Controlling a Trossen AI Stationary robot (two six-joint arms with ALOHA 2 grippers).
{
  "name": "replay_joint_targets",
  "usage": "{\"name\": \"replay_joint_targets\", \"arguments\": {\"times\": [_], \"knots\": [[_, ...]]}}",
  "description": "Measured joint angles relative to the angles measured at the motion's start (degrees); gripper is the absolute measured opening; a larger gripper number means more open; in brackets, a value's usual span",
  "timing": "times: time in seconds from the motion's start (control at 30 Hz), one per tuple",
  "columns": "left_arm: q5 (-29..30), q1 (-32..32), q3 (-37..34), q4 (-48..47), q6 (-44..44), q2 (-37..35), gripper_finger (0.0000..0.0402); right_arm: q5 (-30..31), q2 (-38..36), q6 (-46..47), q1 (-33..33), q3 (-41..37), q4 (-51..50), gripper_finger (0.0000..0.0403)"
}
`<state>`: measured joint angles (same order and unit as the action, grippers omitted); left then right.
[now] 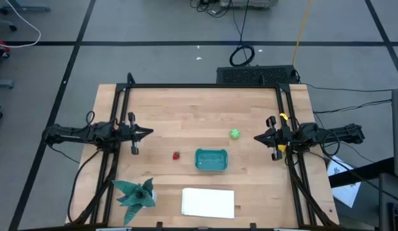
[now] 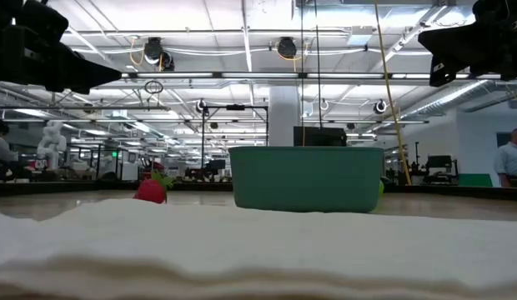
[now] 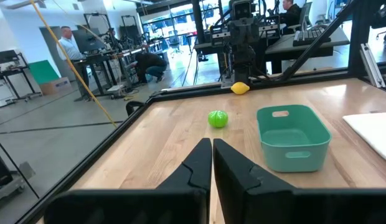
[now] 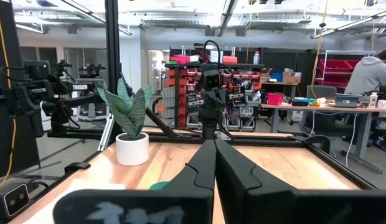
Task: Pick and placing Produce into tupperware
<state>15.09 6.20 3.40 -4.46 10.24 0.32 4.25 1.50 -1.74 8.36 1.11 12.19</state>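
Tupperware (image 1: 211,160) sits near the middle of the wooden table (image 1: 186,115), toward the front, a small teal plastic tub with rounded corners and a shallow rim, and from the left wrist view it looks empty inside. Produce is scattered around it: the tiny red piece (image 1: 176,154) is just off the tub's left side, the round light green one (image 1: 235,134) is behind it toward the right, and the yellow one (image 3: 240,88) lies at the far right edge of the table, by the right arm.

Both arms are stretched out level over the table's side edges, pointing inward at each other. The left gripper (image 1: 147,133) hovers over the left side with its dark fingers pressed together, holding nothing. The right gripper (image 1: 258,136) mirrors it on the right, fingers closed flat against each other, also empty.

Up front there's a flat white rectangle (image 1: 208,202) that looks soft and cloth-like, and a spiky teal-green plant (image 1: 136,194) in a little white pot.
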Motion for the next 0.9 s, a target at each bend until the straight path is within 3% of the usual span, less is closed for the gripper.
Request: {"name": "replay_joint_targets", "arguments": {"times": [0.9], "knots": [[0.0,0.0,0.0,1.2,-0.3,0.0,0.0021,0.0,0.0,7.0,0.0,0.0,0.0,0.0]]}}
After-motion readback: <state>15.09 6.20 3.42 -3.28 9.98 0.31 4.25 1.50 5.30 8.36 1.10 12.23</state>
